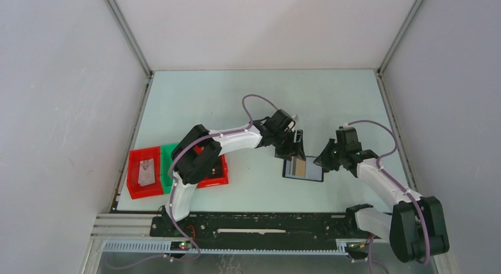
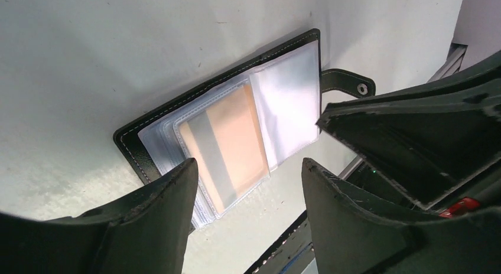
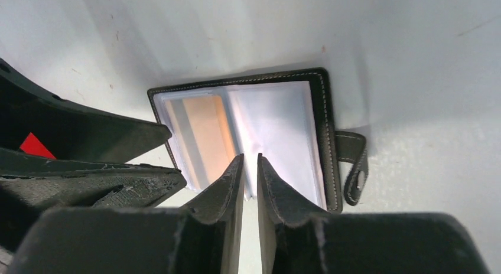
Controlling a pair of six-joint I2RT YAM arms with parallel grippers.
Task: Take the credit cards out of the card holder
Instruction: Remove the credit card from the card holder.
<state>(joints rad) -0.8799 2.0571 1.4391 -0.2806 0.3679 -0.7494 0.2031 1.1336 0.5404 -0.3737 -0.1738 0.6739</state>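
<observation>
Table (image 1: 248, 97): pale mint-white top, matt, with faint scuffs, enclosed by white walls on three sides.

Items found directly on it:
- Card holder (image 1: 304, 169): black with light stitching, lay open and flat, right of centre, toward the near edge. Clear sleeves (image 2: 289, 103) faced up. A strap (image 3: 354, 168) with a snap stuck out from one side onto the table.
- Red tray (image 1: 143, 173): at the left edge.
- Green tray (image 1: 166, 162): touching the red tray's right side.
- Second red tray (image 1: 215, 173): just right of the green one, partly hidden.
</observation>
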